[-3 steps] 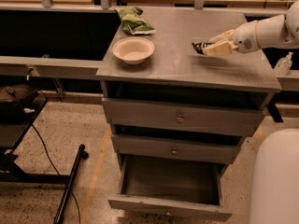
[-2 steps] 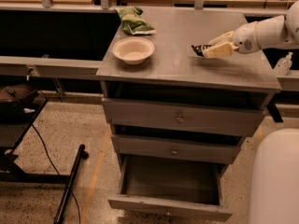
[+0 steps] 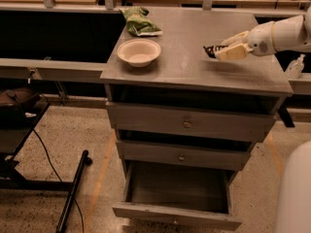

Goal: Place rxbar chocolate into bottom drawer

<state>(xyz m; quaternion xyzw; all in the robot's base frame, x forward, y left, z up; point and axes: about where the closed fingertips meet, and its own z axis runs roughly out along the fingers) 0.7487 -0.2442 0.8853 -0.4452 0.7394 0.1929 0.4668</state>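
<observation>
My gripper (image 3: 224, 49) reaches in from the right over the right part of the grey cabinet top (image 3: 189, 33). Its cream fingers are shut on the rxbar chocolate (image 3: 211, 49), a small dark bar whose end sticks out to the left of the fingers, held slightly above the top. The bottom drawer (image 3: 177, 198) stands pulled open at the foot of the cabinet, and its grey inside shows nothing in it. It is well below and left of the gripper.
A cream bowl (image 3: 139, 51) sits on the left of the cabinet top, with a green snack bag (image 3: 138, 21) behind it. Two shut drawers with round knobs (image 3: 187, 124) are above the open one. A clear bottle (image 3: 294, 66) stands at the right. A black stand (image 3: 73, 191) lies on the floor at left.
The gripper with the bar has lifted very slightly and edged right; otherwise nothing has visibly moved.
</observation>
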